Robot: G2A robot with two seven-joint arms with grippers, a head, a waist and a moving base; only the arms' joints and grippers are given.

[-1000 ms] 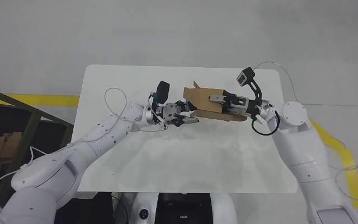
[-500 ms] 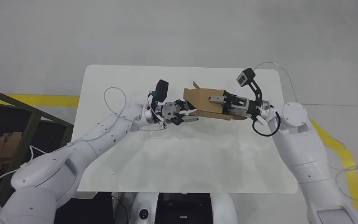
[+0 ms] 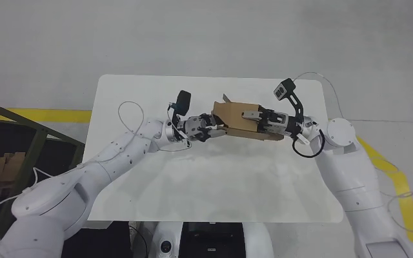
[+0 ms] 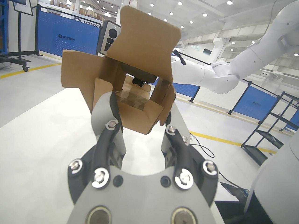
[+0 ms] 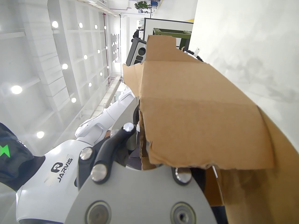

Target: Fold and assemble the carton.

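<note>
Left end effector (image 4: 140, 106) half open, straddling carton (image 4: 144, 43) corner.

Top view: light is even and diffuse, coming from overhead. The white table (image 3: 129, 90) reads bright, with no hot spots. The carton (image 3: 242, 113) is uniformly lit on its upper face, and a thin band of shade lies along its 6 o'clock edge.

Left wrist view: round ceiling lamps (image 4: 204, 14) flare as white discs with a slight halo. Straight rails and floor lines bow toward the frame's rim. The carton's interior is dim.

Right wrist view: the ceiling lamps burn out fully, and the table surface washes to near white.
</note>
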